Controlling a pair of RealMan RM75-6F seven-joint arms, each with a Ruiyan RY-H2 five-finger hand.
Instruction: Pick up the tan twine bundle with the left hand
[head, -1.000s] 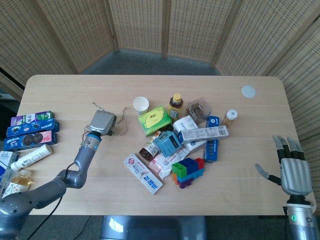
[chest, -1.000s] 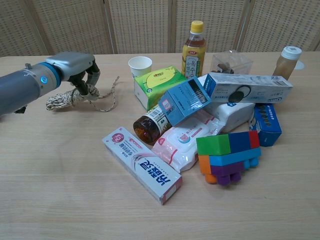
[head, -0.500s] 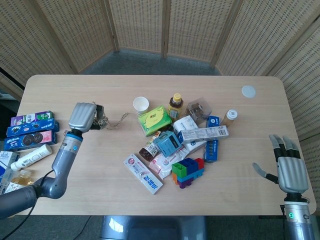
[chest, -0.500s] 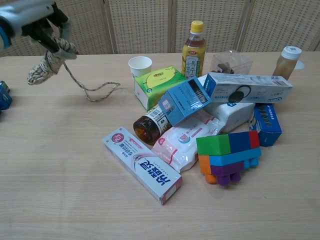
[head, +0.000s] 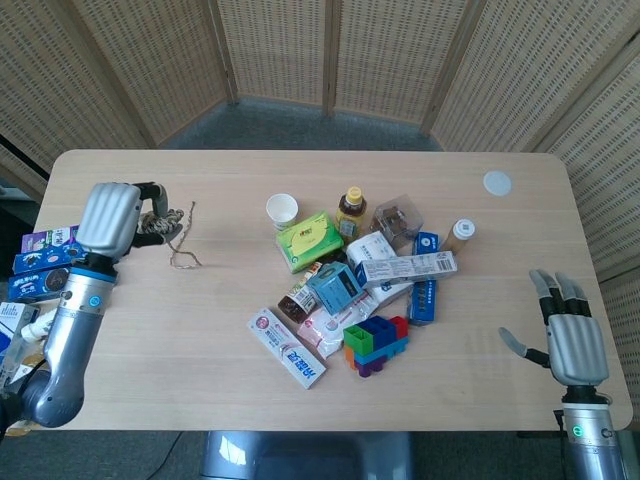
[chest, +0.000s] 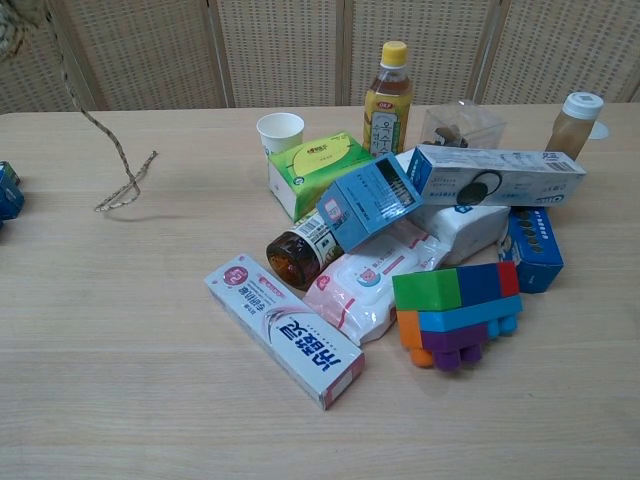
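Aloft, left hand (head: 110, 215) grips tan twine bundle (head: 155, 224) | loose tail (chest: 118, 165) trails to surface (head: 220, 350) | right hand (head: 572, 342) idle, fingers spread, empty

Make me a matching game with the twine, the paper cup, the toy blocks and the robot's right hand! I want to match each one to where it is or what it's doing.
Things:
1. twine
2. paper cup
3. toy blocks
4. right robot hand

Descriptions:
A. open, holding nothing
B. held by the left robot hand, one end trailing down
C. upright beside the green box
D. stacked colours at the near edge of the pile

Pairs: 1-B, 2-C, 3-D, 4-A
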